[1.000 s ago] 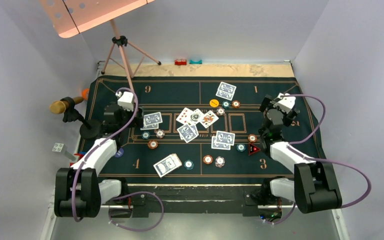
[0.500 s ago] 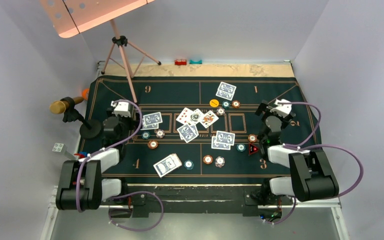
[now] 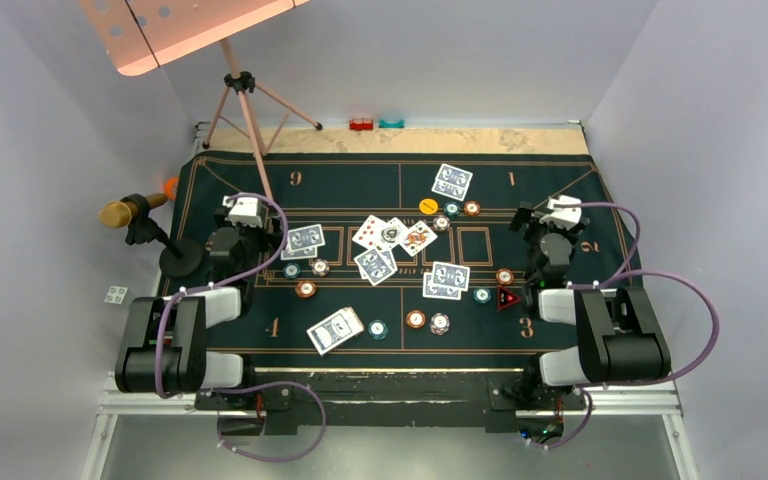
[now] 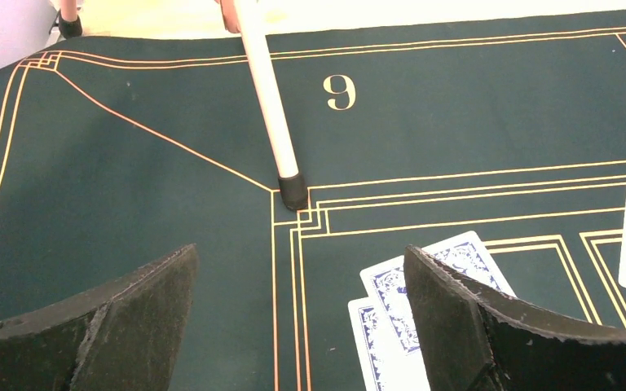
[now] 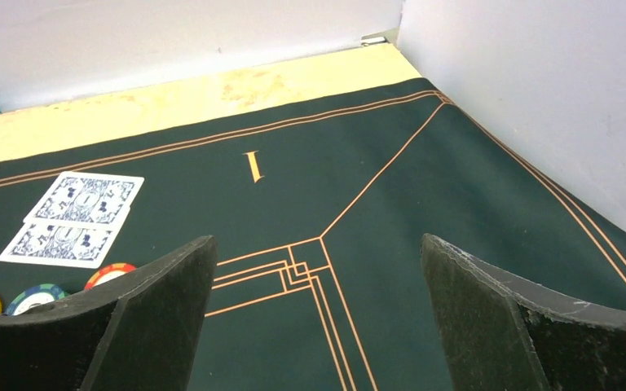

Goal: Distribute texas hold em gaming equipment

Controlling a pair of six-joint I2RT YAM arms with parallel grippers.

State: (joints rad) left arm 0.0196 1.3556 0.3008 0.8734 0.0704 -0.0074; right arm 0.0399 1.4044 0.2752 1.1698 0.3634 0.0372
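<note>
cards [image 4: 448, 254] lie just right of the left end effector [image 4: 301, 269], close by its right finger, long side pointing away and to the right. it is wide open and holds nothing. the right end effector [image 5: 318, 269] is wide open and bare too; more cards and chips [image 5: 37, 297] sit off to its left. both arms are folded low over the mat [image 3: 340, 175]. the left arm looks nearer to a card.
</note>
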